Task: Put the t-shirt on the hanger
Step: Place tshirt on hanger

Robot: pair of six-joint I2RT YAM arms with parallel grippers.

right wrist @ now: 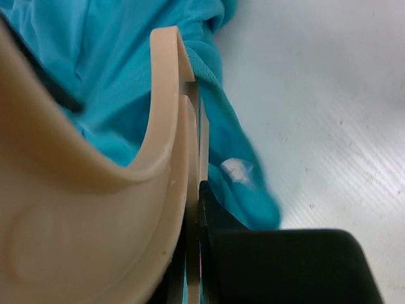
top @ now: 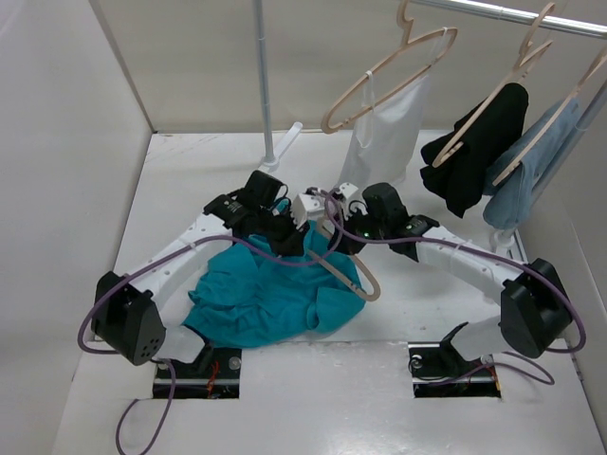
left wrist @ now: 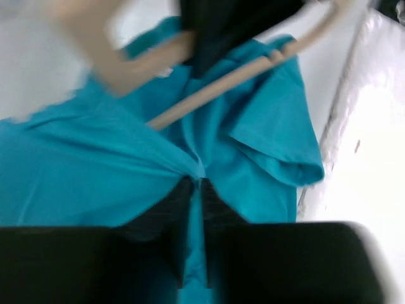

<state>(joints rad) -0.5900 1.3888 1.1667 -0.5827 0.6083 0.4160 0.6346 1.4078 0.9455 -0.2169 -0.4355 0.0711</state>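
The teal t-shirt point(top: 261, 303) lies bunched on the table in front of the left arm. My left gripper point(top: 285, 237) sits at its far edge, shut on a pinched fold of the t-shirt point(left wrist: 95, 171), which runs between the fingers point(left wrist: 166, 202). The pale wooden hanger point(top: 353, 273) lies partly over the cloth, one arm curving down to the right. My right gripper point(top: 339, 237) is shut on the hanger point(right wrist: 95, 190) near its neck. In the left wrist view the hanger point(left wrist: 221, 85) crosses above the cloth. A small white neck label point(right wrist: 235, 168) shows on the t-shirt point(right wrist: 95, 63).
At the back right, a rail carries other hangers with a white top point(top: 389, 123), a black garment point(top: 479, 152) and a pale blue garment point(top: 531, 175). A metal pole point(top: 264, 85) stands at the back centre. Walls close in the white table point(top: 180, 190) at the left and back.
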